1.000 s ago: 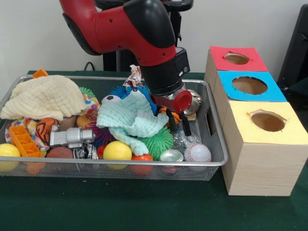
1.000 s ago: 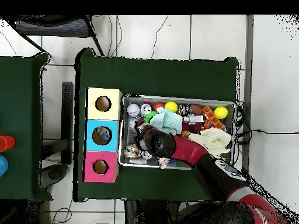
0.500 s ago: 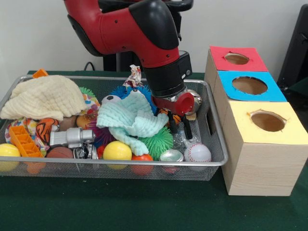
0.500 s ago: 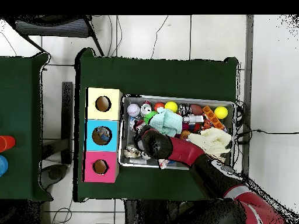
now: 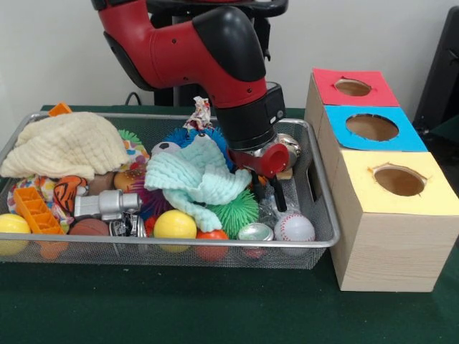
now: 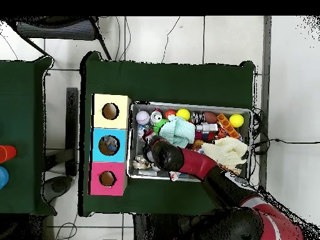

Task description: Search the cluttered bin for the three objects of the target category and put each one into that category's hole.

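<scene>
The silver wire-mesh bin (image 5: 179, 244) is full of toys and also shows in the overhead view (image 6: 190, 105). My gripper (image 5: 269, 202) hangs from the red arm over the bin's right part. Its black fingers (image 5: 279, 195) stand apart, down among the clutter. A creased see-through plastic piece (image 5: 270, 213) lies at the fingertips, between the green spiky ball (image 5: 235, 211) and the baseball (image 5: 294, 228). I cannot see any other see-through pieces. The red-topped box's hole (image 5: 352, 87) is at the far right; in the overhead view it (image 6: 107, 179) is at the lower left. There the arm hides the gripper.
Blue-topped (image 5: 371, 127) and yellow-topped (image 5: 399, 180) holes lie in front of the red one. A metal can (image 5: 255, 232), yellow ball (image 5: 174, 224), pale teal cloth (image 5: 197, 179), cream cloth (image 5: 68, 145) and orange block (image 5: 36, 209) crowd the bin.
The arm has shifted slightly right and lower, bringing the fingers deeper beside the see-through piece. The gap between the fingers looks the same.
</scene>
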You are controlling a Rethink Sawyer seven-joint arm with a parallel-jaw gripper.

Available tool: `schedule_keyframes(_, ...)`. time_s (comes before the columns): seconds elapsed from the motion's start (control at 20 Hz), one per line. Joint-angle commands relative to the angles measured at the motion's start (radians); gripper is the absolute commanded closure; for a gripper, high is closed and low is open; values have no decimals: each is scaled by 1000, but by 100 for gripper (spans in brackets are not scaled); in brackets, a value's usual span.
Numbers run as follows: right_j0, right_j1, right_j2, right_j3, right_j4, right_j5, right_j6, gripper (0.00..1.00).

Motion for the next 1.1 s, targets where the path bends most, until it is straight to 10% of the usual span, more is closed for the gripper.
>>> schedule_keyframes(0.05,-15,138,17,-65,-34,-91,64,0)
schedule_keyframes(1.0,-32,190,89,-87,-92,-206,90,0)
schedule_keyframes(1.05,-31,191,89,-89,-99,-207,92,100)
schedule_keyframes(1.1,-29,191,89,-92,-100,-199,87,100)
